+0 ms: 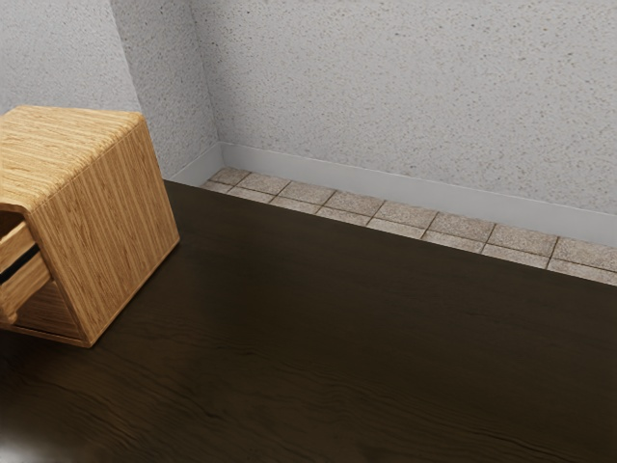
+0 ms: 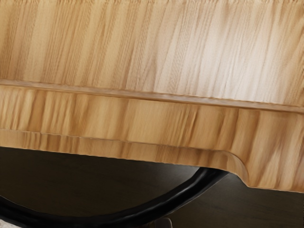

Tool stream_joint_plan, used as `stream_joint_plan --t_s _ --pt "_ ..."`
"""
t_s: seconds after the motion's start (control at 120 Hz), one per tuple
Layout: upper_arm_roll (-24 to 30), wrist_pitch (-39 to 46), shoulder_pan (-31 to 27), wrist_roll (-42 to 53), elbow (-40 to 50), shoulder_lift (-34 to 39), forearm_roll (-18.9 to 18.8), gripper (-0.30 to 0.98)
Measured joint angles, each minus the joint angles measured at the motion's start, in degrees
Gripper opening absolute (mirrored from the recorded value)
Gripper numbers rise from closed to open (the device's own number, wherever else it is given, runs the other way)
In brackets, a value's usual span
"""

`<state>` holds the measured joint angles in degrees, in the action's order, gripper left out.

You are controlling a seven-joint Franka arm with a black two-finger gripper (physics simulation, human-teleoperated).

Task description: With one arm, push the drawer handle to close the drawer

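In the exterior view, the cabinet [image 1: 109, 231] is seen at the left edge, standing upright on the dark desk [image 1: 337, 338] and partly cut off by the frame. Its top and one broad side, both in light striped wood, are shown. The drawer [image 1: 24, 287] is found at the cabinet's open front, toward the exterior view's left; it is seen jutting out of the opening rather than set flush, and its outer part is cut off by the frame. A black strip is seen between two wooden pieces there, and an open space is left under the drawer, inside the cabinet. Beyond the desk, a tiled floor [image 1: 357, 204] is met by a pale baseboard [image 1: 405, 183] and a speckled grey wall [image 1: 386, 87].

In the wrist view, striped light wood is seen close to the camera. A wide panel [image 2: 142, 47] is bordered by a thin raised ridge [image 2: 161, 97], and past the ridge a narrower wooden band [image 2: 156, 118] is seen, its outer edge bent in a rounded step. Beyond that edge, a black curved bar [image 2: 114, 220] is seen over a dark surface, with one end meeting the wood's edge; whether it is the handle cannot be told. Whether the hand is spread or closed cannot be told, nor can any contact with the drawer be made out.
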<state>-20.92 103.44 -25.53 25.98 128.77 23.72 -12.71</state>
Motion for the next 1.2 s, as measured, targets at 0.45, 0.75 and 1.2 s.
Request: stream_joint_plan --t_s 0.45,0.75,1.2 --pt "1.2 0.9 0.0 -0.4 -3.7 -5.0 2.1 -0.1" --pt "3.1 1.5 -0.1 -0.6 -5.7 -7.2 3.7 -0.09" --pt "4.3 1.9 0.0 -0.7 -10.2 -12.3 5.2 -0.11"
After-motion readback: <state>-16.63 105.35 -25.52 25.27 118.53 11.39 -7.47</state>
